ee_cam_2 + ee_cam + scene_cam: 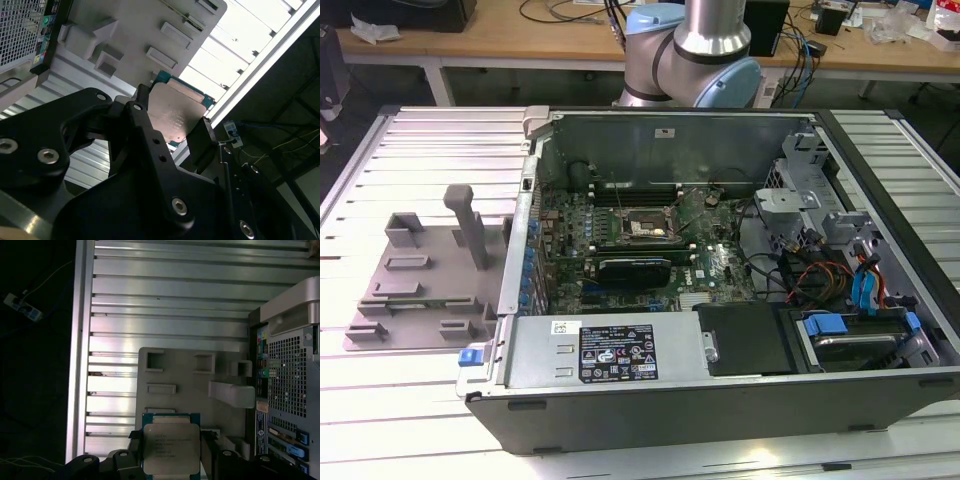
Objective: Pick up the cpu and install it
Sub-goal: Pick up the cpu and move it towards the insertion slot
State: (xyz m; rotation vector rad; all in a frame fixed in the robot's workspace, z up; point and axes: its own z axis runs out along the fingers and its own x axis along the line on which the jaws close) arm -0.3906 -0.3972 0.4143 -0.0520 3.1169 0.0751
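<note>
The open computer case lies on the slatted table. The parts fixture sits beside the case, on the exterior view's left. The arm stands behind the case, and the motherboard lies inside it. In the first wrist view, the gripper clamps the cpu over the fixture.

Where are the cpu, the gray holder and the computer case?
cpu [171,449], first wrist view, middle of its silver top.
gray holder [445,275], exterior view, its flat base.
computer case [535,360], exterior view, bare metal side wall.
</note>
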